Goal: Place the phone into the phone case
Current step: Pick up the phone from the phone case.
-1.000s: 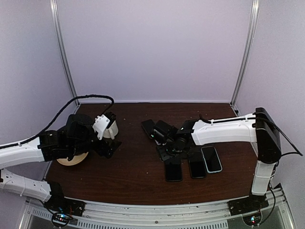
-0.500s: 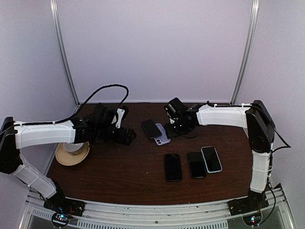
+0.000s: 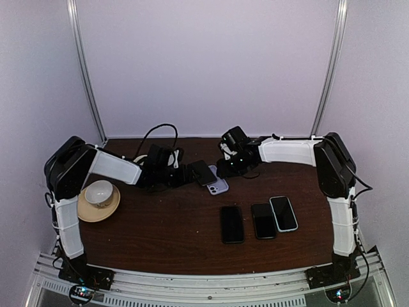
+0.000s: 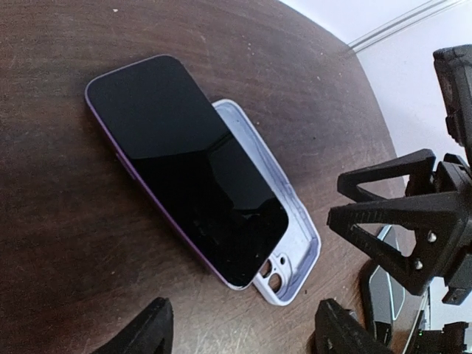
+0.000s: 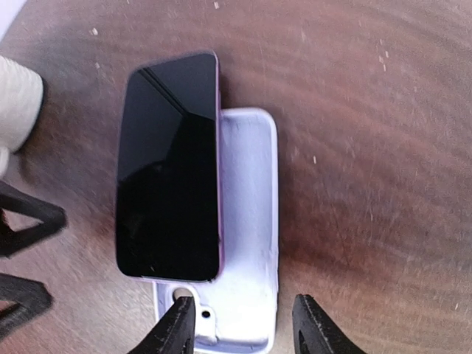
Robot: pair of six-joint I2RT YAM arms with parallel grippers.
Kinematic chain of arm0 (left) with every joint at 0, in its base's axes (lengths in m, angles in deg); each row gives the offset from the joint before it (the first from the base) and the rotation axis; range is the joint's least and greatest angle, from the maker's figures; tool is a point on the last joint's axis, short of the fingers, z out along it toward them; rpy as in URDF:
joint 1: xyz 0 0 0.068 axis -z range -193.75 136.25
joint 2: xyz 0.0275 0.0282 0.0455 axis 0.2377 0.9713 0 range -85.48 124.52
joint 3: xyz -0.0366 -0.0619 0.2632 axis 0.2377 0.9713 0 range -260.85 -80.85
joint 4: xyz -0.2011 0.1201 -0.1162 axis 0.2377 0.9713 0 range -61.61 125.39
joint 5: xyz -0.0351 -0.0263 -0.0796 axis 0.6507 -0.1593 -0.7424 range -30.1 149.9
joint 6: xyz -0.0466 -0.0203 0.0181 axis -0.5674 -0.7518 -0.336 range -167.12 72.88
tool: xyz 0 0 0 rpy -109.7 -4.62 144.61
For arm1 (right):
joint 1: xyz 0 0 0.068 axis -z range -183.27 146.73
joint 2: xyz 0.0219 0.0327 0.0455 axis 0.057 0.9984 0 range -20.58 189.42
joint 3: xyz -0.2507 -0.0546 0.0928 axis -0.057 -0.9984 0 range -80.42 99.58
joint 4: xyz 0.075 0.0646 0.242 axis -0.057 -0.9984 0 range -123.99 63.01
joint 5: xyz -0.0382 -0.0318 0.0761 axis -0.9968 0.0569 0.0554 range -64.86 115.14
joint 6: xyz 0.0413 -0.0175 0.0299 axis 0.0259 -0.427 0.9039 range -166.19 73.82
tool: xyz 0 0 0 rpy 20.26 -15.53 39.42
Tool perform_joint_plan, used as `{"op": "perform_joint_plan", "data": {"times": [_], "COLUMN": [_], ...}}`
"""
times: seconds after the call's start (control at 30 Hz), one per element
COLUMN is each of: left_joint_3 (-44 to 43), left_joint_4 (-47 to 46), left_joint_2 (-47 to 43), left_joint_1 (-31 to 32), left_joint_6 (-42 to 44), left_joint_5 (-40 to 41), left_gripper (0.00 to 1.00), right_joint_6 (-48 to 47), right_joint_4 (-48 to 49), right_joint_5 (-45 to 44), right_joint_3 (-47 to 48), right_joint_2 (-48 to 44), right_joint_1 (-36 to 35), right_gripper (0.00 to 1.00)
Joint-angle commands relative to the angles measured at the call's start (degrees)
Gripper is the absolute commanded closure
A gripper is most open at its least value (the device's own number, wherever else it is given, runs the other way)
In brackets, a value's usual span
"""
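Observation:
A dark-screened phone (image 3: 202,171) with a purple edge lies partly over an open lilac phone case (image 3: 219,187) at the table's middle back. In the left wrist view the phone (image 4: 184,166) covers most of the case (image 4: 293,240), whose camera-hole end sticks out. My left gripper (image 3: 185,174) is just left of the phone, and its open jaws (image 4: 240,335) hold nothing. My right gripper (image 3: 227,169) hovers at the case's camera end (image 5: 247,221), beside the phone (image 5: 169,169). This right gripper (image 5: 243,326) is open, one finger over the camera hole and the other off the case's side.
A cup on a saucer (image 3: 99,199) stands at the left edge. Three more phones (image 3: 232,224), (image 3: 262,220), (image 3: 284,213) lie side by side in front of the case. Each gripper is close to the other, as the right gripper (image 4: 413,221) shows in the left wrist view.
My left arm has reached inward to the phone, its jaws narrowing. The right arm swung back to the case and its jaws narrowed a little. Phone and case stay put.

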Motion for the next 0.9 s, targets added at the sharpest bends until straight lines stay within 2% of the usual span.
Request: {"op": "perform_joint_plan", "data": {"times": [0.0, 0.17, 0.43, 0.57, 0.87], "left_joint_3": [-4.0, -5.6, -6.4, -7.8, -12.1], "left_joint_4": [-5.9, -2.9, -1.6, -2.4, -5.0], "left_joint_2": [1.6, 4.3, 7.8, 9.9, 14.9], "left_joint_1": [0.2, 0.2, 0.2, 0.2, 0.3], "left_joint_6": [-2.1, -4.0, -7.8, -8.6, -9.8], "left_joint_5": [-1.8, 1.4, 2.7, 1.9, -2.0], "left_gripper": [0.33, 0.35, 0.31, 0.3, 0.32], "right_joint_6": [0.0, 2.0, 2.7, 3.5, 5.1], "right_joint_4": [4.8, 4.3, 2.2, 2.7, 6.5], "right_joint_5": [5.5, 9.3, 14.5, 17.6, 25.8], "right_joint_3": [4.0, 9.1, 14.4, 13.9, 12.4], "right_joint_2": [2.5, 7.8, 13.0, 13.4, 14.5], "right_joint_1": [1.3, 2.4, 3.2, 3.3, 3.5], "right_gripper": [0.52, 0.52, 0.53, 0.59, 0.64]}}
